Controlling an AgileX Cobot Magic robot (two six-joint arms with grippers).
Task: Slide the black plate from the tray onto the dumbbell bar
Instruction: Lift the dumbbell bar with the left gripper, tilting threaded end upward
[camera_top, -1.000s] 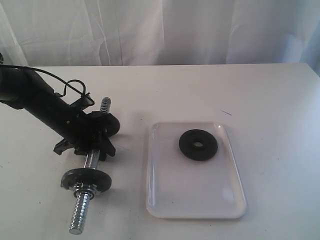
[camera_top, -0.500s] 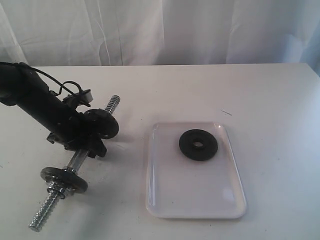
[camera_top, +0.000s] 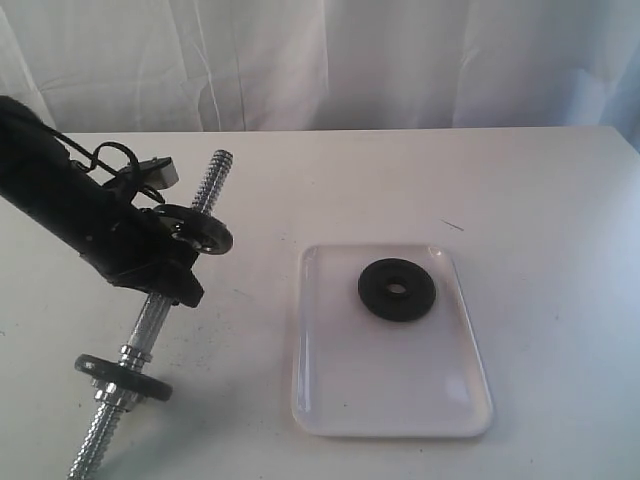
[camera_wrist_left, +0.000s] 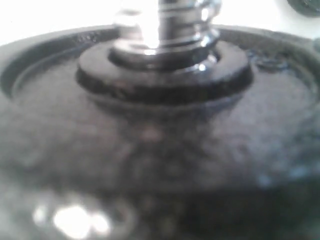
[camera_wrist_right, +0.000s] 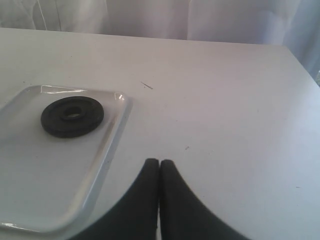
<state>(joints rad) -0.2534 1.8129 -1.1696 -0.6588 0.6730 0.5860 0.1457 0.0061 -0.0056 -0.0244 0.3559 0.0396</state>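
Your black plate (camera_top: 397, 290) lies flat in the tray (camera_top: 385, 395), in the tray's far half, centre hole up, with nothing touching it. The right wrist view shows the same: the black plate (camera_wrist_right: 72, 116) rests on the glossy white floor of the tray (camera_wrist_right: 45, 190), clear of the rim on every side you can see.

The right gripper (camera_wrist_right: 159, 167) hangs over the bare table (camera_top: 520, 200) just beside the tray. Its two dark fingers are pressed together with nothing between them (it does not show in the exterior view at all).

Look well to the left of the tray for the dumbbell bar (camera_top: 148, 322). It stands tilted, one threaded end pointing up toward the white curtain (camera_top: 400, 60) and the other running down past the picture's bottom edge, so you cannot tell whether that end touches the table. Two black discs sit on it, the upper disc (camera_top: 197, 228) and the lower disc (camera_top: 122, 377). Your left gripper (camera_top: 165, 272) is clamped on the dumbbell bar between them, right under the upper one.

The left wrist view is a blurred close-up of one disc (camera_wrist_left: 160, 140) with the silver threaded bar through its centre; no fingers are visible there.
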